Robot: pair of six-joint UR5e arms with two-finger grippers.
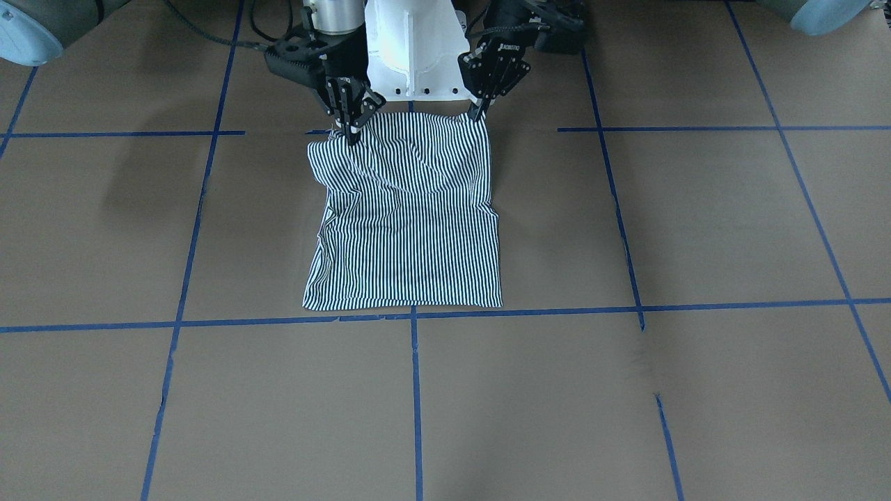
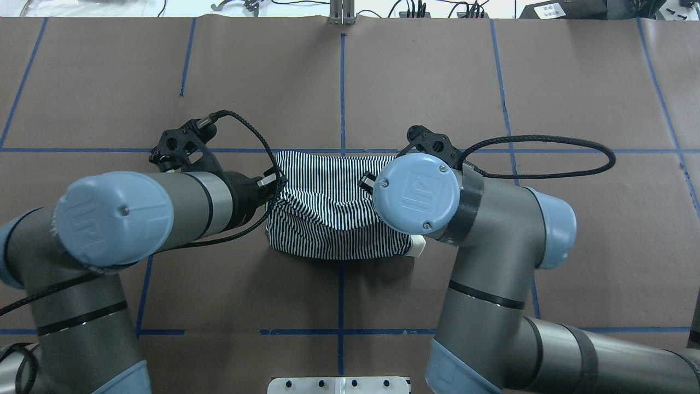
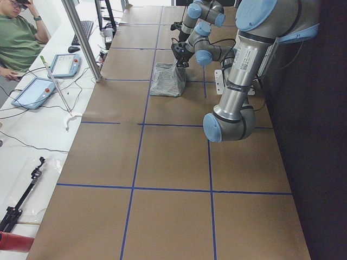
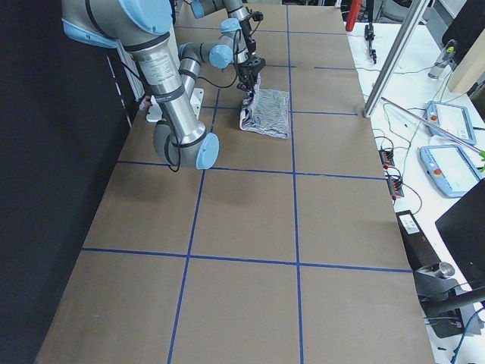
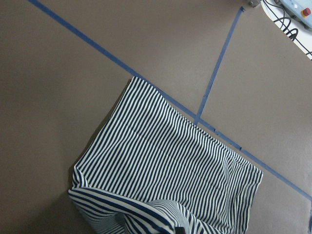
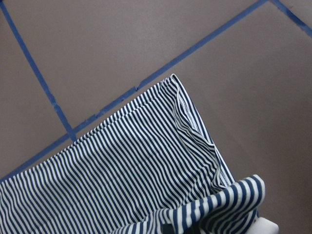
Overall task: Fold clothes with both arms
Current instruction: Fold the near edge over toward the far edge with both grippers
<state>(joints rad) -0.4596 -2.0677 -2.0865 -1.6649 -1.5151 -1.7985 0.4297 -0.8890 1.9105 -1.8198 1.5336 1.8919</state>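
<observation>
The striped shirt (image 1: 411, 216) lies folded into a rectangle on the brown table, its far hem along a blue tape line. The edge nearest the robot (image 2: 333, 210) is raised and sags between the two grippers. My left gripper (image 1: 479, 111) is shut on one raised corner. The other raised corner, which is bunched, is held by my right gripper (image 1: 353, 131), also shut. In the overhead view the left gripper (image 2: 272, 185) shows at the cloth's edge, while the right gripper is hidden under its wrist cap. Both wrist views show striped cloth (image 5: 170, 165) (image 6: 146, 161) and no fingers.
The white pedestal base (image 1: 418, 56) stands just behind the raised edge. Blue tape lines (image 1: 415, 390) grid the table. A side bench holds tablets (image 3: 33, 92) and cables, beside a metal post (image 3: 81, 38). A person (image 3: 19, 38) sits at that bench.
</observation>
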